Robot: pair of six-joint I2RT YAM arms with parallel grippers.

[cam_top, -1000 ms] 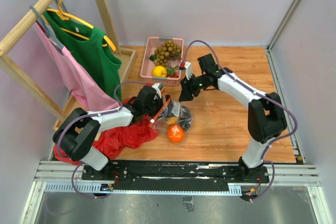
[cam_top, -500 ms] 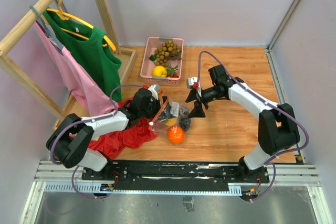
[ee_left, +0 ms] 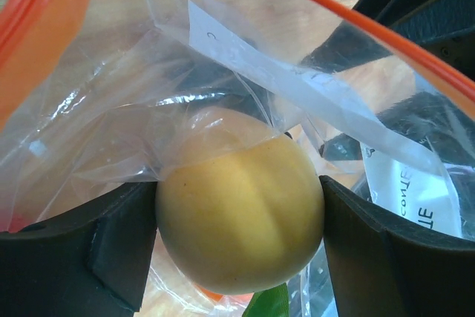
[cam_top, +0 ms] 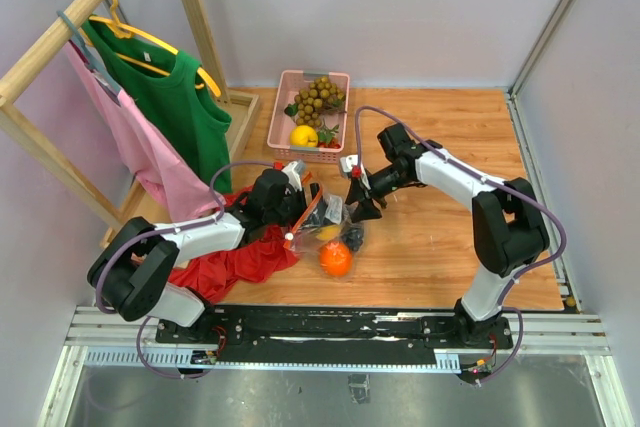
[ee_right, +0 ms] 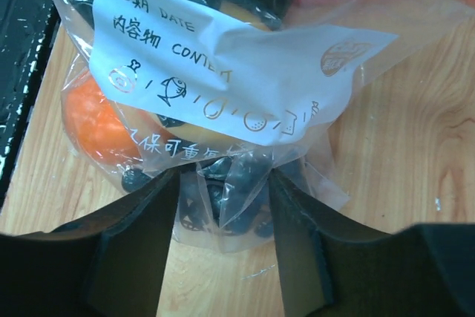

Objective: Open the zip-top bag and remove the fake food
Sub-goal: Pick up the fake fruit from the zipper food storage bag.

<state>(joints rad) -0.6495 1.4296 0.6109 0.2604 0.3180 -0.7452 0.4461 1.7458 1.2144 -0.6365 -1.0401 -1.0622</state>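
The zip-top bag, clear plastic with an orange-red zip strip, lies mid-table with its mouth held wide. My left gripper reaches into that mouth and is shut on a yellow round fruit. At the bag's far end my right gripper is still open, closing on the plastic above a dark purple bunch. An orange fruit rests inside the bag. More fake food, a tan bunch and a lemon, sits in the pink basket.
A red cloth lies under my left arm. At the far left a wooden rack carries a green shirt and a pink one. The bag's white label faces my right wrist camera.
My right gripper swung from beside the basket down to the bag's far end, opened wide, then closed in on the plastic. My left gripper kept its hold inside the bag.
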